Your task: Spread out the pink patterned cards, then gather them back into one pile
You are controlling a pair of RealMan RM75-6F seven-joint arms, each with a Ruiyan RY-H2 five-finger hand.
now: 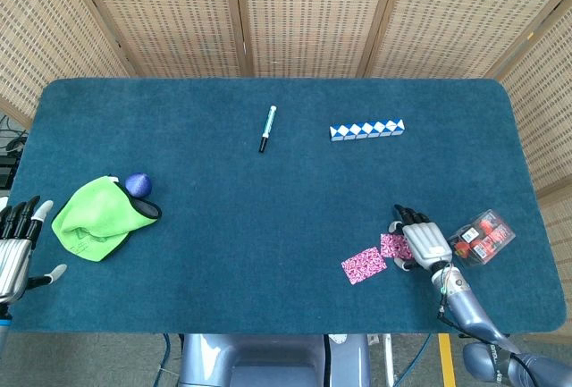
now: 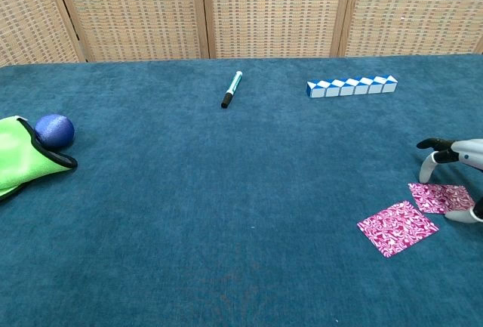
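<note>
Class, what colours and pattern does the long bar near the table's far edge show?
The bar shows alternating blue and white triangles, clearest in the chest view.

Your right hand (image 1: 422,242) has a pale silver-grey back plate, boxy and smooth, with dark black fingers (image 1: 404,217) that end in lighter grey tips. In the chest view the same hand (image 2: 460,162) shows a white-grey shell and slim black fingers with pale ends. Behind it, your wrist narrows to a grey-blue metallic forearm (image 1: 469,309), with a thin cable running along it. Your left hand (image 1: 16,248) matches: silver-grey palm shell, black fingers capped in white-grey, and a pale thumb. Below the near edge of the surface sits your grey-blue rounded torso housing (image 1: 259,365).
</note>
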